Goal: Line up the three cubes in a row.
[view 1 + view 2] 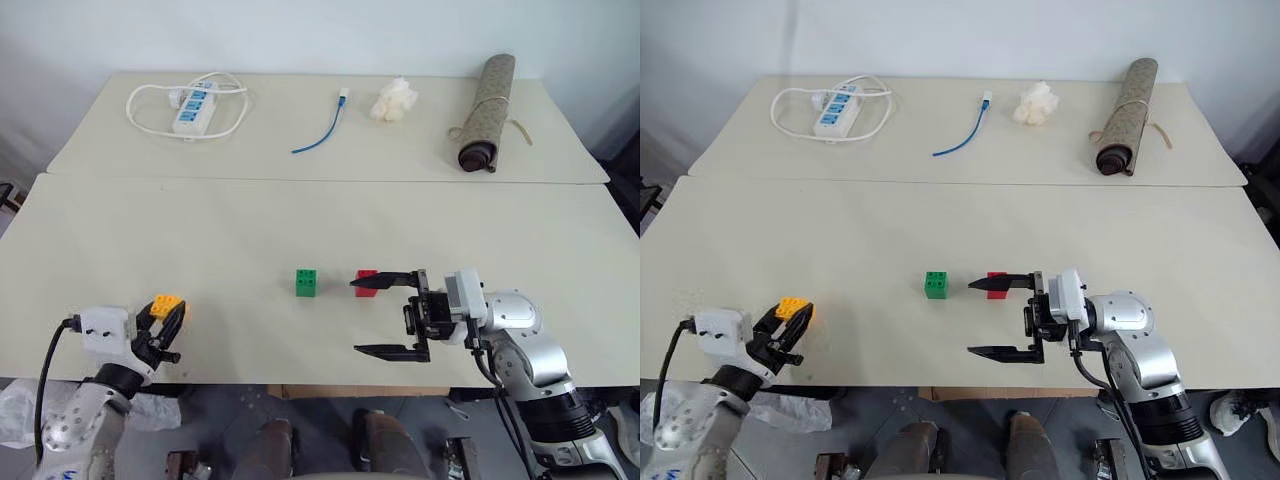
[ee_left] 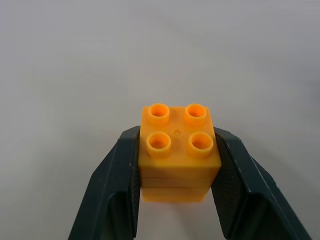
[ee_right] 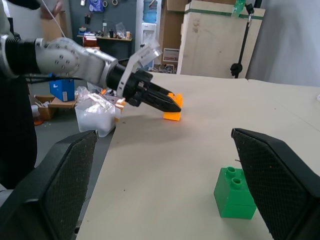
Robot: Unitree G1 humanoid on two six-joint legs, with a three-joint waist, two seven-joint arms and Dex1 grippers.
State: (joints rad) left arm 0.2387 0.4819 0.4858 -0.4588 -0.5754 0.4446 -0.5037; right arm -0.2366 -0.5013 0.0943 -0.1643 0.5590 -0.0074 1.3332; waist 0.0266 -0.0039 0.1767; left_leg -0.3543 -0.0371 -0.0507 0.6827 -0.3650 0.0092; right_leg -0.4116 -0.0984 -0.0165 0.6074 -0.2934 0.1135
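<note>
At seven o'clock on the near table (image 1: 100, 240), the orange-yellow brick (image 2: 179, 150) is clamped between the left gripper (image 1: 166, 322)'s fingers. The green brick (image 1: 307, 283) and red brick (image 1: 367, 283) sit side by side near centre, with the right gripper (image 1: 388, 315) held wide apart and empty at about four o'clock (its upper finger crosses the red brick). A careless right-arm move could knock the red brick askew.

Bright, even light; soft shadows, sharp focus.
</note>
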